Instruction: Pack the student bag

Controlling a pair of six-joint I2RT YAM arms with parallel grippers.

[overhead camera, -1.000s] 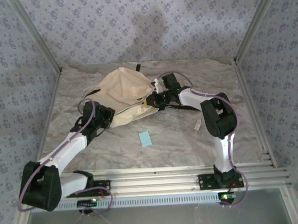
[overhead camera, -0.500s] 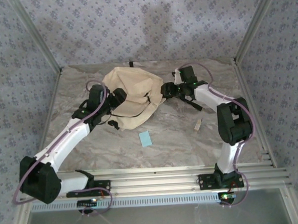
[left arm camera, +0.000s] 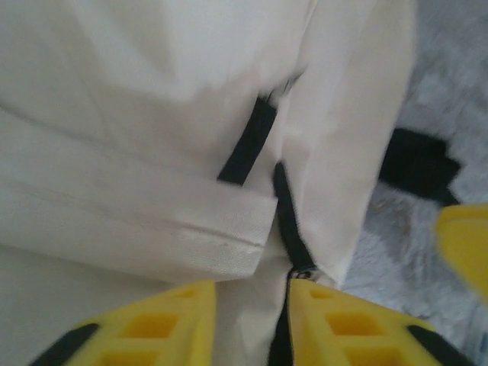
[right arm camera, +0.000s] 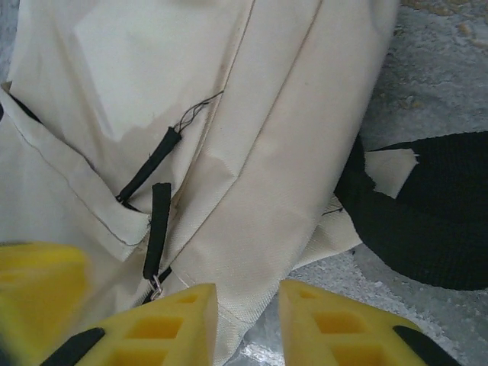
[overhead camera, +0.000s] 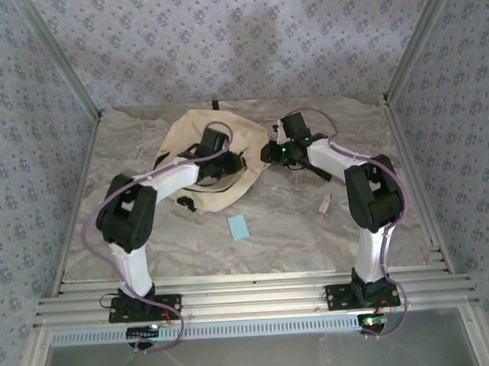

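The bag (overhead camera: 216, 197) lies slumped on the far half of the tabletop (overhead camera: 297, 238), a little left of centre, its top close to the far edge. My left hand (left arm camera: 252, 297) reaches over it from the left with the fingers narrowly parted. Cream cloth and the black zipper (left arm camera: 293, 236) run into the gap, and I cannot tell whether I am pinching them. My right hand (right arm camera: 248, 301) sits at the bag's right edge, also narrowly parted, with the hem and a sliver of tabletop showing between the fingers, gripping nothing. A black strap (right arm camera: 427, 213) spills off that edge onto the tabletop. My two hands are near each other. Toward me the surface is open apart from a blue card (overhead camera: 239, 227) just below the bag and a small white piece (overhead camera: 325, 203) further right. There is free room on the right, out to the tabletop's edge.
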